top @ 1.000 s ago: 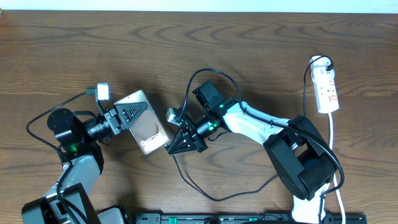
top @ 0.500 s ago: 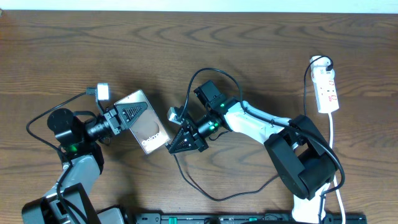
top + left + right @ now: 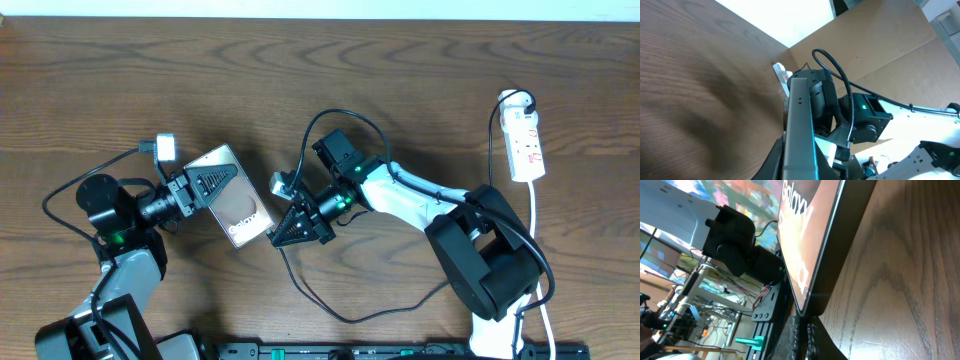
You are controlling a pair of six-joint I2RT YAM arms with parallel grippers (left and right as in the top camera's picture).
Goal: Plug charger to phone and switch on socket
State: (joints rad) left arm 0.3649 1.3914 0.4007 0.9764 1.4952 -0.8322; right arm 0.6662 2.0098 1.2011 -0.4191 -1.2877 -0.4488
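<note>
Overhead: clamping the phone [image 3: 240, 205] at its upper-left end with the left end effector [image 3: 218, 178], fingers pressed onto both faces. Showing as a flat rectangular slab, glossy grey face upward with white lettering near the lower corner, held in the air at a slant above, and left of the middle of, the wooden worktop [image 3: 420, 70]. Keeping the right end effector [image 3: 285, 232] just beside the phone's lower-right end, fingers pressed together; not showing whether a plug tip is pinched there. Trailing from beneath those fingers, the charger [image 3: 347, 319], a thin black cable looping toward the near edge. Sitting well apart at the far right, the socket [image 3: 525, 140]: white oblong strip, small red marks, black plug [image 3: 522, 100] at its top, white cord [image 3: 537, 225] running down.

Left wrist: looking along the phone [image 3: 800, 135] edge-on, a thin grey band rising between dark fingers, facing the right arm [image 3: 860, 115] behind.

Right wrist: filling the upper frame with the phone's [image 3: 807, 235] glossy face, mirroring coloured lights and bearing white "Galaxy" lettering; hanging with its dark rim well above the wood. Sitting just below that rim, closed dark fingers with only a slit between.
</note>
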